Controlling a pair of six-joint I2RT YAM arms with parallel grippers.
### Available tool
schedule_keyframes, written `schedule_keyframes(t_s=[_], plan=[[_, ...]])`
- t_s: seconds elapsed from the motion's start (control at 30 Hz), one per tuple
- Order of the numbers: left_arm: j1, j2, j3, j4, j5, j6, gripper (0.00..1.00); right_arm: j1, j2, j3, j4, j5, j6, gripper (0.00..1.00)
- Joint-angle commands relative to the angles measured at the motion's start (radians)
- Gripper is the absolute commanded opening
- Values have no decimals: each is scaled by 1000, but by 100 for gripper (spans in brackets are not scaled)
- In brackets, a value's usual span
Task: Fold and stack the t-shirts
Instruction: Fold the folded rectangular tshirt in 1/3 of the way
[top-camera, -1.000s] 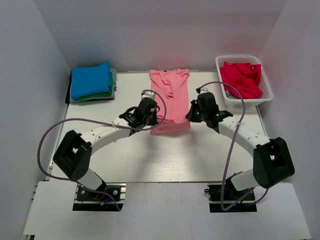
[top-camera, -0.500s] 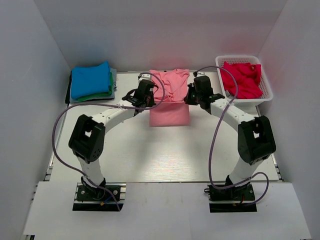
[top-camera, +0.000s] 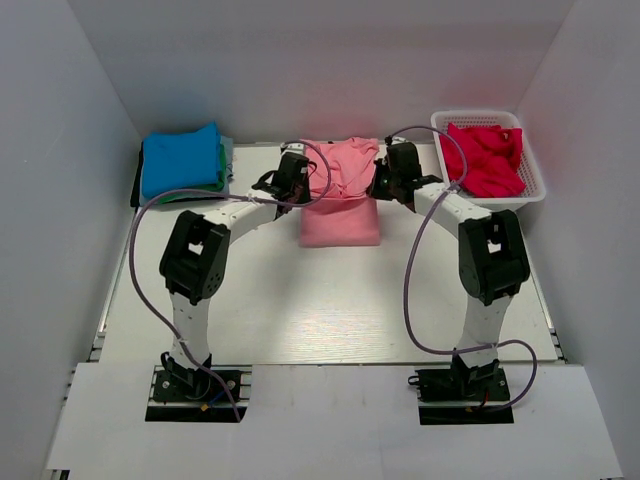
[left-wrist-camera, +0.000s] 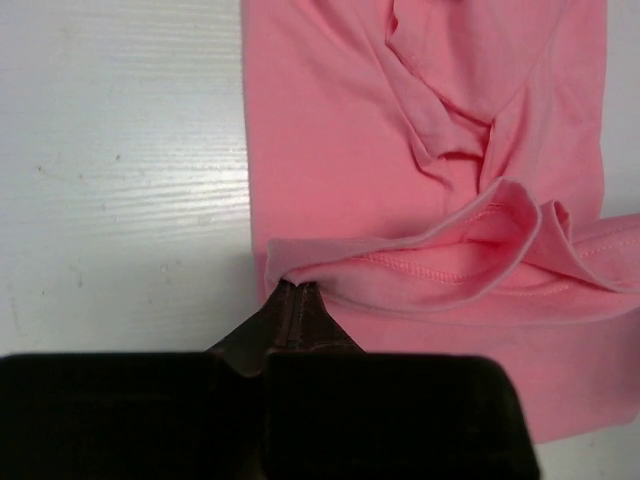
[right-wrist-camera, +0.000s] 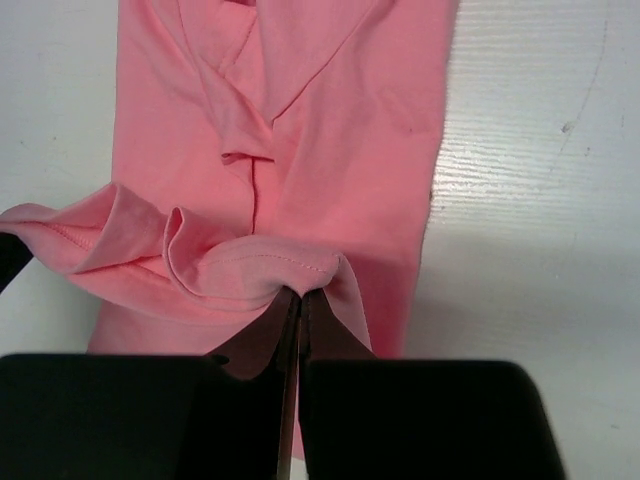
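The salmon pink t-shirt (top-camera: 340, 200) lies at the far middle of the table, its near hem lifted and carried over the body. My left gripper (top-camera: 298, 192) is shut on the hem's left corner (left-wrist-camera: 290, 262). My right gripper (top-camera: 383, 190) is shut on the hem's right corner (right-wrist-camera: 310, 270). The hem sags in a loose fold between them (left-wrist-camera: 480, 250). The collar end shows beyond the fold (right-wrist-camera: 250, 100). A folded stack with a bright blue t-shirt (top-camera: 180, 160) over a green one (top-camera: 205, 189) sits at far left. A crimson red t-shirt (top-camera: 482, 158) lies crumpled in the basket.
The white lattice basket (top-camera: 533, 165) stands at the far right corner. White walls close in the table on three sides. Purple cables (top-camera: 420, 270) loop from both arms over the near table (top-camera: 330, 310).
Both grippers have carried the pink shirt's near hem away from the arm bases toward the collar, folding the shirt over itself. Both arms are stretched farther out.
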Motion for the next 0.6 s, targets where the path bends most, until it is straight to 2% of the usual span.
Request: schedule_keyframes(t_s=[0.0, 0.13, 0.2, 0.23, 0.27, 0.3, 0.33, 0.37, 0.47, 0.57], plan=[[12, 28, 71, 20, 22, 1, 0, -22, 31, 75, 32, -44, -22, 0], [22, 72, 114, 0, 12, -13, 0, -35, 114, 139, -2, -82, -36, 0], [31, 90, 143, -18, -23, -25, 3, -42, 139, 170, -5, -87, -28, 9], [31, 110, 176, -28, -24, -25, 35, -45, 146, 184, -5, -84, -28, 14], [31, 111, 190, -28, -33, -16, 64, -52, 156, 193, -8, -84, -27, 39], [41, 120, 200, -14, -33, -3, 95, -54, 160, 216, -8, -90, -28, 55], [42, 120, 209, -14, -33, -2, 100, -60, 160, 221, -5, -91, -30, 70], [42, 109, 209, -14, -33, 14, 100, -60, 151, 222, 1, -105, -40, 90], [42, 85, 233, -66, -33, 24, 100, -60, 99, 215, -2, -133, -51, 90], [42, 28, 178, -120, 5, 24, 100, -60, 16, 77, 13, -145, -30, 90]])
